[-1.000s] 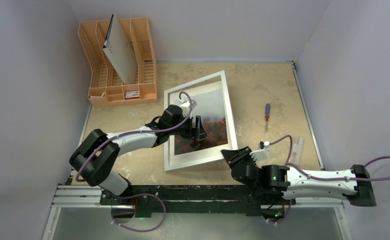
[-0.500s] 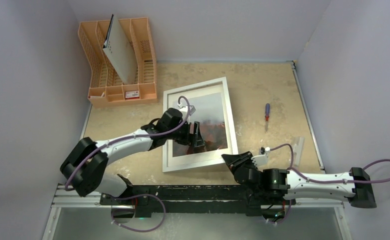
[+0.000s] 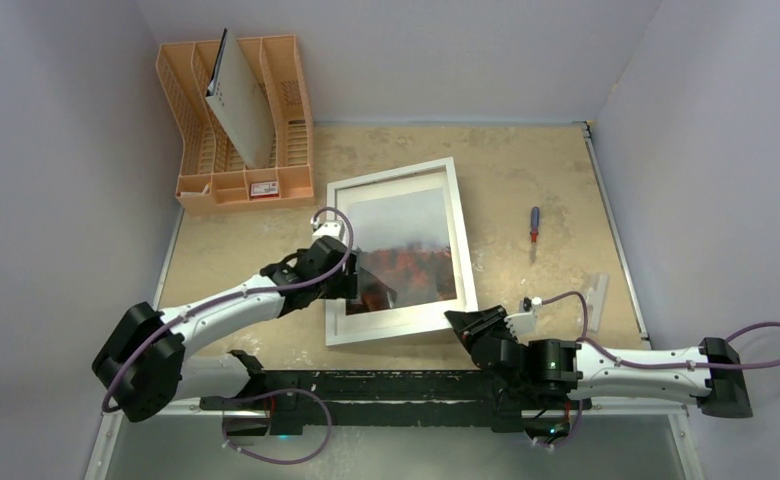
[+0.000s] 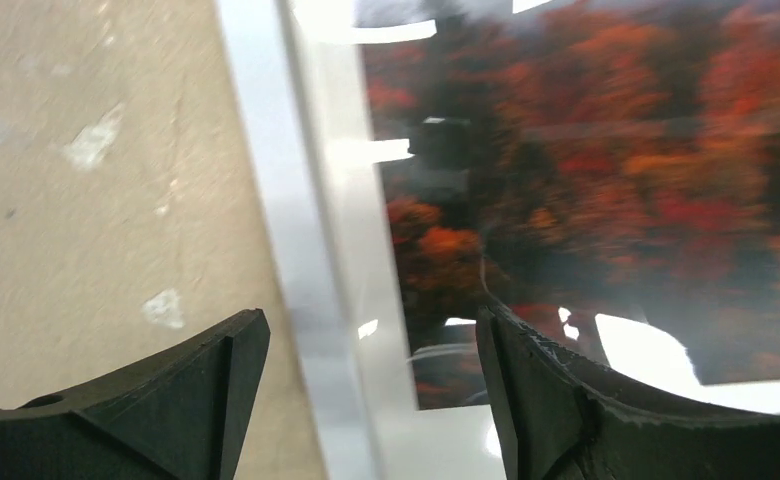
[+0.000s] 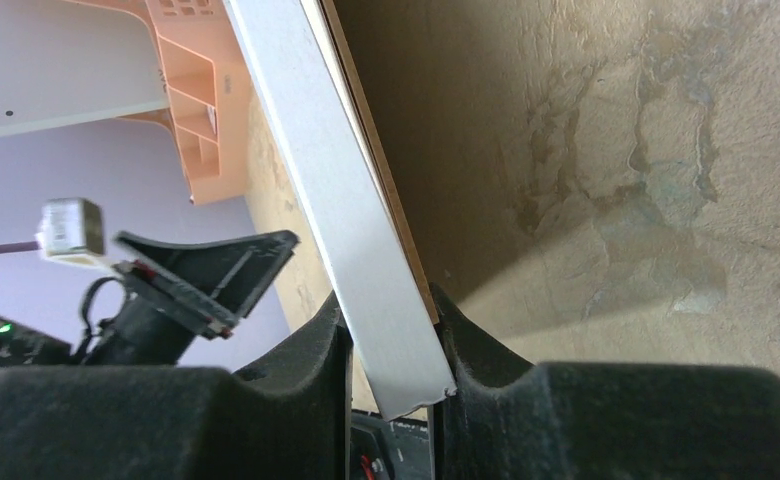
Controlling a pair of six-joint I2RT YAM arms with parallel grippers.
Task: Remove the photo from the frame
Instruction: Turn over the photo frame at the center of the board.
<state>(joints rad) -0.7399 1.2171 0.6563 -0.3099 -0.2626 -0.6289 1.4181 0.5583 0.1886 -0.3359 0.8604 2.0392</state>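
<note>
The frame (image 3: pixel 396 322) lies in the middle of the table, glass side up, showing the photo (image 3: pixel 416 235) of red-orange foliage inside its white border. My right gripper (image 3: pixel 466 322) is shut on the frame's near right corner. In the right wrist view both pads pinch the white edge (image 5: pixel 336 200), which looks raised off the table, with a brown backing strip behind it. My left gripper (image 3: pixel 364 283) hovers open over the frame's left side. Its fingers (image 4: pixel 526 400) straddle the white border (image 4: pixel 286 200), one over the table and one over the photo (image 4: pixel 616 150), holding nothing.
An orange plastic rack (image 3: pixel 236 120) stands at the back left, with a grey-white perforated board (image 3: pixel 238 105) leaning in it and a small red box (image 3: pixel 263 188). A screwdriver (image 3: pixel 534 226) lies right of the frame. A clear plastic piece (image 3: pixel 594 292) sits near the right edge.
My left gripper has drawn back from the photo's middle toward the frame's left border and opened wider. The right gripper keeps its hold on the corner, shifted slightly nearer.
</note>
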